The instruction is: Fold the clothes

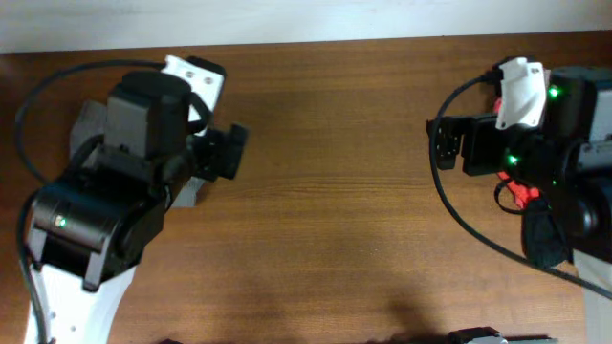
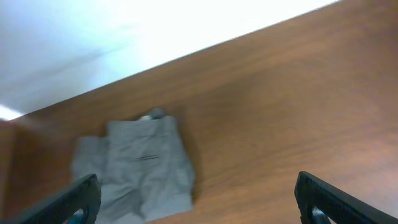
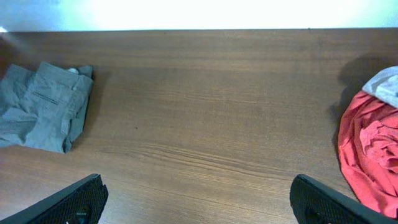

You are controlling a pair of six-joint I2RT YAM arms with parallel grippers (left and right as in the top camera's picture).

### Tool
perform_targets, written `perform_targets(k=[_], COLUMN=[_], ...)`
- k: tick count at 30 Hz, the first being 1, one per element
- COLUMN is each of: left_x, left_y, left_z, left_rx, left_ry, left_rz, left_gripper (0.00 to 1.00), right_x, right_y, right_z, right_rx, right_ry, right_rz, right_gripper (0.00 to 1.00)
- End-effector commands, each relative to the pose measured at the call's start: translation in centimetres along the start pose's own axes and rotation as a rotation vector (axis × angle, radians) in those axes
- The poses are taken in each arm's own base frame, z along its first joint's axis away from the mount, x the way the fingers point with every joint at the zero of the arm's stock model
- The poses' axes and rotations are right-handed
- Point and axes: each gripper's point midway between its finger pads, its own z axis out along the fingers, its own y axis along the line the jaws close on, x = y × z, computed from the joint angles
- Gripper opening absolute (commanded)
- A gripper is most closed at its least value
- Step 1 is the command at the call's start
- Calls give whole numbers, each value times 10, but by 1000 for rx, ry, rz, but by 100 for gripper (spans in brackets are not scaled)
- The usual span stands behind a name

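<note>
Left gripper (image 2: 196,186), right gripper (image 3: 198,186) agape, empty; grey shorts (image 3: 43,109), red garment (image 3: 368,155) partly off-frame

The left gripper (image 2: 198,204) and the right gripper (image 3: 198,204) sit well apart (one at each side), jaws spread wide.

Right wrist view: at 9 o'clock you see the grey-olive shorts (image 3: 40,109), folded into a compact, roughly square bundle that lies flat on the wooden table (image 3: 211,124), with a pocket seam facing up and light wrinkles across the cloth. At 3 to 4 o'clock you find a crumpled red garment (image 3: 370,155), unfolded and cut off by the frame edge. A pale grey garment (image 3: 385,84) touches its upper edge. Left wrist view: the same shorts (image 2: 134,165) sit at 7 to 8 o'clock.
</note>
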Motion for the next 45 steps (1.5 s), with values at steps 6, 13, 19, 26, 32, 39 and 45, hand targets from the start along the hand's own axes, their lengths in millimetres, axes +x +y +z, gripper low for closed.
perform_targets(k=[6, 13, 19, 26, 32, 39, 45], left_x=[6, 14, 15, 15, 15, 15, 15], left_y=[11, 11, 11, 11, 11, 11, 11], left_z=[8, 7, 7, 7, 7, 7, 7], left_rx=[-86, -85, -85, -85, -85, -85, -85], left_ry=[39, 73, 76, 76, 76, 76, 76], left_rz=[-27, -17, -16, -16, -16, -16, -16], left_gripper=[99, 99, 99, 99, 99, 99, 99], right_x=[-5, -5, 7, 11, 5, -17, 64], right_y=[-5, -5, 8, -11, -28, -20, -38], right_z=[6, 6, 5, -14, -79, -136, -78], right_rx=[16, 16, -59, 72, 240, 300, 292], right_ry=[4, 5, 54, 23, -158, -516, -450], right_rz=[-7, -7, 8, -53, -123, -299, -270], right_gripper=[99, 99, 99, 99, 99, 99, 99])
